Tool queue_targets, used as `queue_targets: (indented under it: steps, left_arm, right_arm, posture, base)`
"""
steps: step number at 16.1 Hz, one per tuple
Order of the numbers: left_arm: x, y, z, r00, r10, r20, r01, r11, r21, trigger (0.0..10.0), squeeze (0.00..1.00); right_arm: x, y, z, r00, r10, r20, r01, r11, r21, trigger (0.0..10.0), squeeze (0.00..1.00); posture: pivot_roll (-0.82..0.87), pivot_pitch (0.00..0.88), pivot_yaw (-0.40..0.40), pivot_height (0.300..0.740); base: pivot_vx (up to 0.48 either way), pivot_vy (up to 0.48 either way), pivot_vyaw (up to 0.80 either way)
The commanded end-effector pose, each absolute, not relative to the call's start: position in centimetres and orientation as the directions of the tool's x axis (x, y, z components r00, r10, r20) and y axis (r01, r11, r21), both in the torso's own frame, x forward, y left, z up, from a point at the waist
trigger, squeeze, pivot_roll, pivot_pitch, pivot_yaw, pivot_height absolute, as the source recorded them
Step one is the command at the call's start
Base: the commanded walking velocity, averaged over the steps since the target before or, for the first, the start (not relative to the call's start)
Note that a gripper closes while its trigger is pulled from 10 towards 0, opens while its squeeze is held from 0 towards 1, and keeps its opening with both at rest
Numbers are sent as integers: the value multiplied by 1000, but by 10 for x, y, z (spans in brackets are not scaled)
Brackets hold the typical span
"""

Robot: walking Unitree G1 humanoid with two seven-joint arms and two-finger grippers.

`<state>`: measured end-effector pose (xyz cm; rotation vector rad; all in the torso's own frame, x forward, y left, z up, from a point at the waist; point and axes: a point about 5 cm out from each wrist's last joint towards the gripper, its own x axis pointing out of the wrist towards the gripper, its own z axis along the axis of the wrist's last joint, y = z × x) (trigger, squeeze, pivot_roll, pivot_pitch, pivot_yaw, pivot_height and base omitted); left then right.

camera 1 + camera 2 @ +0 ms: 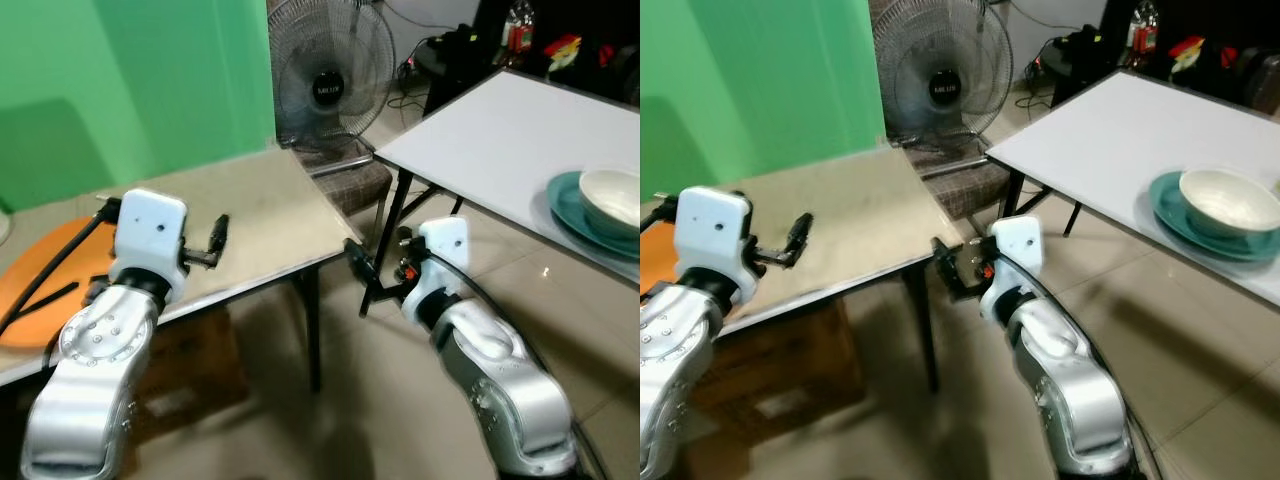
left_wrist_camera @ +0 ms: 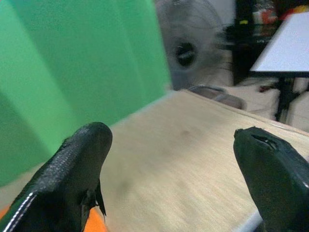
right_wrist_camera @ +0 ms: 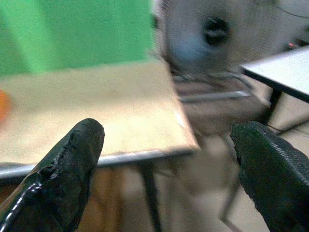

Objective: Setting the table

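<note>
Nearest, both silver arms reach forward from the bottom of the head views, their lower ends cut off by the frame. The left gripper (image 1: 218, 240) hovers over the near edge of a beige worktop (image 1: 250, 205); its jaws stand wide apart with nothing between them, as the left wrist view confirms. The right gripper (image 1: 358, 262) hangs in the gap between the two tables, above the tiled floor (image 1: 400, 400), jaws likewise spread and empty; the right wrist view of it is blurred.

On the beige worktop's far left lies an orange round mat or tray (image 1: 40, 275), partly hidden behind the left arm and crossed by a black cable; what it is exactly is hard to tell. Under this worktop a brown box (image 1: 780, 385) shows dimly.

To the right stands a white worktop (image 1: 1110, 135), carrying a cream bowl (image 1: 1230, 200) seated on a teal plate (image 1: 1175, 215); the left eye view cuts both off at its edge.

Farther back, a black pedestal fan (image 1: 330, 85) stands by a green backdrop (image 1: 130, 80). Dark clutter behind the white worktop is too small to make out.
</note>
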<state>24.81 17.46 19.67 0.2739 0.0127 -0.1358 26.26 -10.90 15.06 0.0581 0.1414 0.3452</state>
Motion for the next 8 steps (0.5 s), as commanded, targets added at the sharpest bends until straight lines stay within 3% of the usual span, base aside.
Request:
queue_targets:
  steps: [1, 6, 8]
  left_arm:
    - [248, 181, 201, 995, -102, -19, 103, 951, 290, 10000, 0]
    - [250, 185, 199, 998, -59, -31, 65, 960, 274, 10000, 0]
    - [251, 186, 199, 998, -56, -32, 62, 963, 264, 10000, 0]
  right_arm:
    - [265, -108, 152, 938, 321, -129, -314, 947, 70, 10000, 0]
    - [263, -106, 151, 927, 358, -108, -346, 931, 112, 10000, 0]
    - [262, -104, 151, 921, 373, -109, -362, 926, 112, 10000, 0]
  posture:
    - [1, 22, 7, 740]
    - [5, 13, 8, 740]
    - [4, 11, 8, 740]
  base:
    - [0, 0, 0]
    - [0, 0, 0]
    - [261, 0, 0]
